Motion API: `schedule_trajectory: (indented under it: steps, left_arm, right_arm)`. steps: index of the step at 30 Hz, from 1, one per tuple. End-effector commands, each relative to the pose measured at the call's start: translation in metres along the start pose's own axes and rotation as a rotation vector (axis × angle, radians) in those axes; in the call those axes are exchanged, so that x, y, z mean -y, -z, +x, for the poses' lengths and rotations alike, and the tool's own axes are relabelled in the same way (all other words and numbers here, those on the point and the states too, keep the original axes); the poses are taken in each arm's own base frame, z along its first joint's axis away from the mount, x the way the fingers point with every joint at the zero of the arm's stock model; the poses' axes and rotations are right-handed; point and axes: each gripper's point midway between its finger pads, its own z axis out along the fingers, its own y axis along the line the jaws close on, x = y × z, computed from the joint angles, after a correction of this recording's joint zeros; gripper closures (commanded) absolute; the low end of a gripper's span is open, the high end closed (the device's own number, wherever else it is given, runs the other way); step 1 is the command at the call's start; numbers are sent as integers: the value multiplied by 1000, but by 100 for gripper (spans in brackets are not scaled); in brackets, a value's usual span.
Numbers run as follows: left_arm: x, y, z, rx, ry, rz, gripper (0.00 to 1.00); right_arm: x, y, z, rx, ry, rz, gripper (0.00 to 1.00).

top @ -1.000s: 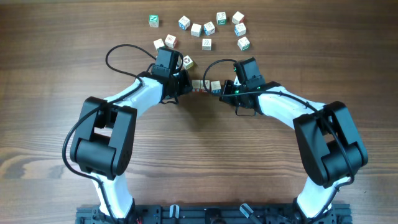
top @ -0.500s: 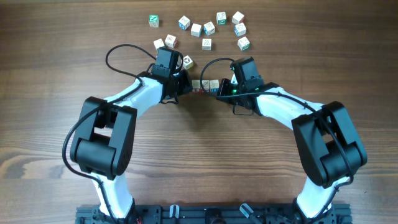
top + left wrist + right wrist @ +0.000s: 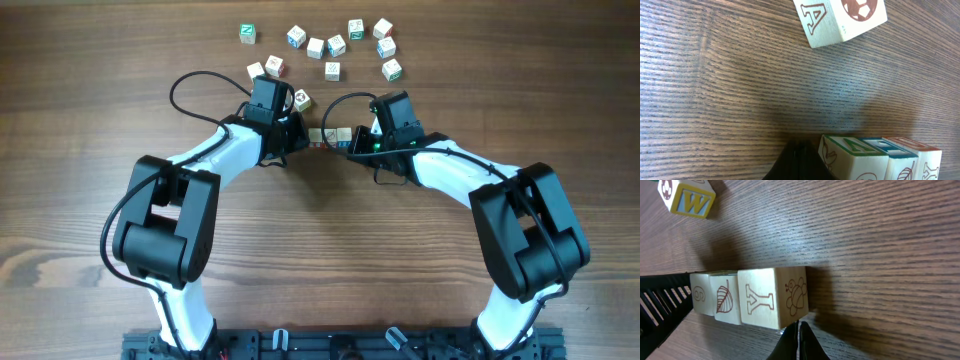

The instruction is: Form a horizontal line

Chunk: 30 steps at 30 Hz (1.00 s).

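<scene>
A short row of three small wooden letter cubes, the horizontal line [image 3: 329, 137], lies between my two grippers, cubes touching edge to edge. In the right wrist view the row [image 3: 747, 300] shows a Y cube, a leaf cube and one more. In the left wrist view the row [image 3: 880, 157] shows green, blue and red far sides. My left gripper [image 3: 297, 134] is shut and empty at the row's left end; its tips show in the left wrist view [image 3: 800, 160]. My right gripper [image 3: 356, 141] is shut and empty at the row's right end, tips [image 3: 798, 341] against the Y cube.
Several loose letter cubes lie scattered along the far side, among them one near the left gripper [image 3: 302, 100], one at the far left [image 3: 247, 33] and one at the right [image 3: 391, 69]. An A cube [image 3: 840, 20] and a W cube [image 3: 690, 199] lie close by.
The right gripper moved left against the row's right end, closing the gap, then held still. The left arm has not moved.
</scene>
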Motion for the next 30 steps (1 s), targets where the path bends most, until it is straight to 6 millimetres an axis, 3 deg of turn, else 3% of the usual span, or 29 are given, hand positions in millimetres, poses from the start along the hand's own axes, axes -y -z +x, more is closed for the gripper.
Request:
schedule_trajectory:
  steps: [1, 4, 8, 12, 15, 23, 27, 30]
  left_arm:
    - [-26, -19, 26, -68, -8, -75, 96]
    - [-26, -19, 26, -68, -8, -75, 96]
    - [-26, -19, 26, -68, -8, -76, 96]
    - [-26, -19, 26, -68, -8, -76, 96]
    - [-26, -19, 26, -68, -8, -76, 96]
    - [-27, -19, 26, -69, -8, -76, 96]
    - [-27, -19, 27, -73, -7, -79, 96]
    - [-27, -19, 27, -74, -6, -79, 96]
  right_arm:
    - [7, -8, 13, -42, -11, 5, 96]
    - [13, -8, 16, -49, -12, 35, 96]
    - [37, -6, 16, -31, -22, 158, 96]
    - [57, -1, 7, 28, 3, 271, 96]
    - [60, 0, -8, 101, 12, 298, 96]
    - [25, -1, -43, 233, 38, 143, 95]
    - [-5, -1, -52, 252, 67, 4, 95]
    - [-16, -1, -53, 247, 75, -51, 95]
